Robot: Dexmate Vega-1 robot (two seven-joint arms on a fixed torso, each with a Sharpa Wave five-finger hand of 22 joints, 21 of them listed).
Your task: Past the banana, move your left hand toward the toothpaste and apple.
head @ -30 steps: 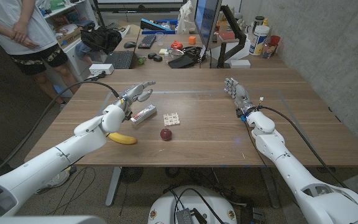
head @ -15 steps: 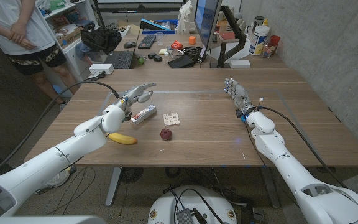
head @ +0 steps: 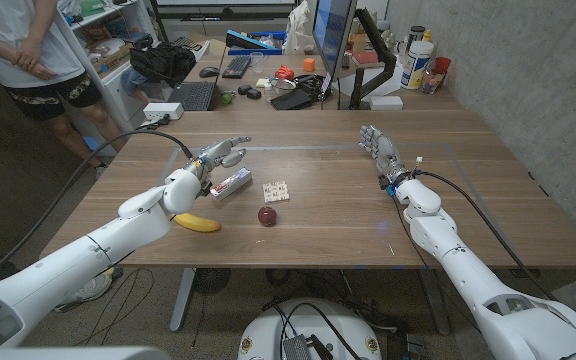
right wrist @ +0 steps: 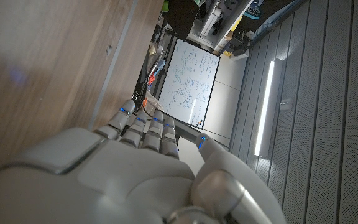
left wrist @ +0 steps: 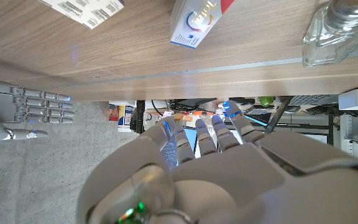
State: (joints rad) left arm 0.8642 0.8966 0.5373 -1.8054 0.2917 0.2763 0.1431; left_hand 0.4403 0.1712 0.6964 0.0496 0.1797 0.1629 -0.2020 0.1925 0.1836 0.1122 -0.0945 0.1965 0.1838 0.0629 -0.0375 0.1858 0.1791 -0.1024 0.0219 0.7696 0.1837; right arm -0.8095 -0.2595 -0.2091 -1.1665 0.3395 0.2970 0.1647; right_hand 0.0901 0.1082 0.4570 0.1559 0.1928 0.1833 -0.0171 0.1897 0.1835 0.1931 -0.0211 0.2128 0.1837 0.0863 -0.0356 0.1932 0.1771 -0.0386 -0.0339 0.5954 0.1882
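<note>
Already past the banana [head: 197, 222], left hand [head: 218, 154] hovers beside the toothpaste [head: 231, 184], fingers apart, empty; apple [head: 267, 215] not yet neared.

Office or lab workspace, wooden worktop [head: 488, 215], monitor [head: 332, 40], keyboards [head: 236, 66] and a laptop [head: 196, 95] on desks behind, cluttered shelves [head: 98, 30], concrete wall [head: 538, 70], person [head: 28, 55] standing by.

Even, bright indoor light; table [head: 318, 190] sharp in head view, soft shadows. Left hand [left wrist: 191, 168] blurred close up; ceiling strip light [right wrist: 267, 106] glares.
</note>
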